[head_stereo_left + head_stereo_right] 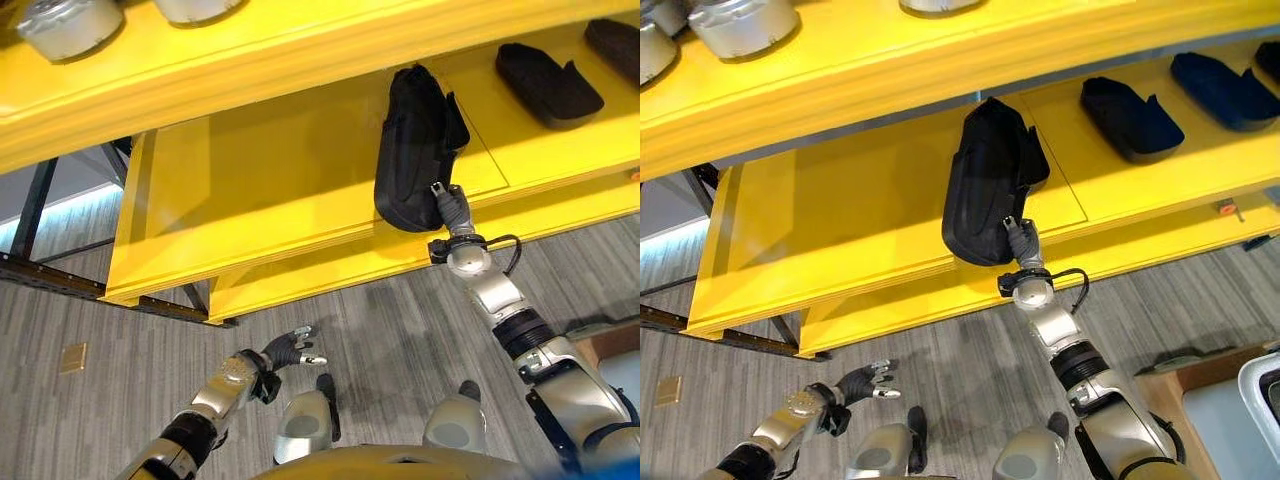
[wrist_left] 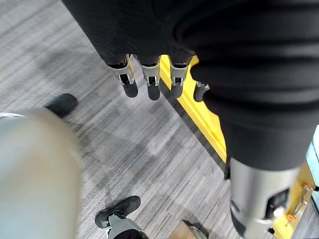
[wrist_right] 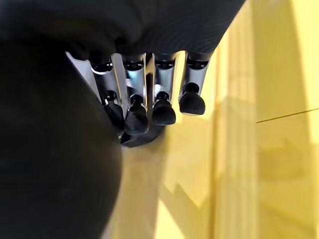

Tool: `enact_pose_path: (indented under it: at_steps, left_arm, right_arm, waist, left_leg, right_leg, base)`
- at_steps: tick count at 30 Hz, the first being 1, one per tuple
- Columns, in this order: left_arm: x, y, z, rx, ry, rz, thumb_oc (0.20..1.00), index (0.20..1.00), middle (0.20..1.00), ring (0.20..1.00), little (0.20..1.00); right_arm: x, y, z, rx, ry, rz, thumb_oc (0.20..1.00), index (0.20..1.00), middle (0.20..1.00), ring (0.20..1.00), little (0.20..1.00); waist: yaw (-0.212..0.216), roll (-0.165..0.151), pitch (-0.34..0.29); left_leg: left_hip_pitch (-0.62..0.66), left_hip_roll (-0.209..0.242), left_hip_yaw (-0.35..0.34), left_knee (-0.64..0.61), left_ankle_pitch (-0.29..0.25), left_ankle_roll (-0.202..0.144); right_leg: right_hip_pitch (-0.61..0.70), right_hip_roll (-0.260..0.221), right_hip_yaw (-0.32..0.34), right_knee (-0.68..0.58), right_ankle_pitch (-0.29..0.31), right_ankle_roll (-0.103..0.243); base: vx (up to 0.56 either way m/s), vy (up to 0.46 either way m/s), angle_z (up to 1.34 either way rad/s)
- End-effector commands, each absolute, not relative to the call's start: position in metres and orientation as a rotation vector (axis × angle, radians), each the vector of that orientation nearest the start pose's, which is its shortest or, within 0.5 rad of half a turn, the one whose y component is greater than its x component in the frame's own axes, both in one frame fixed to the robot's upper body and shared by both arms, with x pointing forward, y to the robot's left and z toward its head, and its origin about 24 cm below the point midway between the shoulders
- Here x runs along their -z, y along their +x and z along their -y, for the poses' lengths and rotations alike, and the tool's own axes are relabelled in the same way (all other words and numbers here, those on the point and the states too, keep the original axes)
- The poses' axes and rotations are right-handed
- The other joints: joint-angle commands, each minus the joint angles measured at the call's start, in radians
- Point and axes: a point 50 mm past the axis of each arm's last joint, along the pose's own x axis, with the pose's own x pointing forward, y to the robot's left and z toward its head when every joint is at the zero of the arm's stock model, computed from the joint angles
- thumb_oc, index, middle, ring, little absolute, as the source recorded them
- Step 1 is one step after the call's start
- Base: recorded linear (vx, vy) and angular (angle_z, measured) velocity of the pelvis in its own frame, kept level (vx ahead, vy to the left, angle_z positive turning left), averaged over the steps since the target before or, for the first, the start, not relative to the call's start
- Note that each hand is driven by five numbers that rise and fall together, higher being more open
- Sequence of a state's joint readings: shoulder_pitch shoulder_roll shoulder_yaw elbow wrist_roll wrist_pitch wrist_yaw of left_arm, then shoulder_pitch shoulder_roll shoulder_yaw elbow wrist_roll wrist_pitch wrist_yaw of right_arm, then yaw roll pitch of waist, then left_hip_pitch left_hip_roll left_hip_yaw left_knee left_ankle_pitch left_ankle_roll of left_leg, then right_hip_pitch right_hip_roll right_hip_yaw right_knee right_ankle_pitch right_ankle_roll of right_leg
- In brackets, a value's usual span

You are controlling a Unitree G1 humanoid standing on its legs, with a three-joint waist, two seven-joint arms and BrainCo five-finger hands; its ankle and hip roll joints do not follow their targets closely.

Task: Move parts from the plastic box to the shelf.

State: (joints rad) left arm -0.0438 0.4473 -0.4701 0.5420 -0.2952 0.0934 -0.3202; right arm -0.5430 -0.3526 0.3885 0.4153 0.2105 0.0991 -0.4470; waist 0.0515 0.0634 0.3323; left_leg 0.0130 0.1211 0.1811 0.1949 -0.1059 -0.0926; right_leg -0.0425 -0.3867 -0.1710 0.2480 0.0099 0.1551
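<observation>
The right hand [image 1: 1018, 240] holds the near end of a black moulded part [image 1: 985, 180], fingers curled at its edge. The part is held above the yellow shelf [image 1: 840, 220], overhanging its lip. It looks rigid, matte, fairly light; its narrow rim suits gripping. The left hand [image 1: 292, 349] hangs relaxed, empty, above grey carpet [image 1: 120, 390].

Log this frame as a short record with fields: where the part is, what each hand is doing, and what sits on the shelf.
part: black part held above the yellow shelf, near its front edge
right hand: holding the part's near end, fingers curled on it
left hand: low over the floor, fingers relaxed, empty
other black parts: further right on the same level
metal parts: on the level above
</observation>
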Motion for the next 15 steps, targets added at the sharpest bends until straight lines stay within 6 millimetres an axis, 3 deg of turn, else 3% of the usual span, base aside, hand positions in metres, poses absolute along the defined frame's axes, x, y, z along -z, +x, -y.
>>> enact_pose_path:
  at_steps: [1, 10, 15]
  left_arm:
    - [0.082, 0.191, -0.178, 0.545, 0.141, -0.699, 1.0, 1.0, 1.0, 1.0, 1.0]
    - [0.08, 0.194, -0.18, 0.51, 0.13, -0.678, 1.0, 1.0, 1.0, 1.0, 1.0]
    - [0.079, 0.197, -0.181, 0.505, 0.136, -0.685, 1.0, 1.0, 1.0, 1.0, 1.0]
  right_arm:
    - [-0.128, 0.352, 0.146, 0.144, -0.303, 0.222, 0.2, 0.2, 0.2, 0.2, 0.2]
    - [-0.136, 0.355, 0.137, 0.115, -0.301, 0.252, 0.2, 0.2, 0.2, 0.2, 0.2]
    - [-0.146, 0.36, 0.133, 0.122, -0.301, 0.284, 0.2, 0.2, 0.2, 0.2, 0.2]
  waist:
    - [0.001, 0.017, -0.026]
    - [0.046, 0.001, 0.013]
    - [0.071, -0.007, 0.036]
  left_leg:
    - [0.011, 0.086, 0.035, -0.037, 0.07, 0.023]
    - [-0.038, 0.085, 0.019, 0.016, 0.058, 0.024]
    - [-0.07, 0.067, 0.02, 0.09, 0.02, 0.038]
  right_leg:
    - [-0.053, 0.082, -0.028, 0.053, -0.067, -0.012]
    - [-0.041, 0.059, -0.048, 0.041, -0.052, 0.007]
    - [-0.032, 0.027, -0.058, 0.031, -0.029, 0.022]
  base:
    - [-0.01, 0.134, 0.05]
    - [-0.04, 0.12, 0.08]
    - [-0.04, 0.204, 0.07]
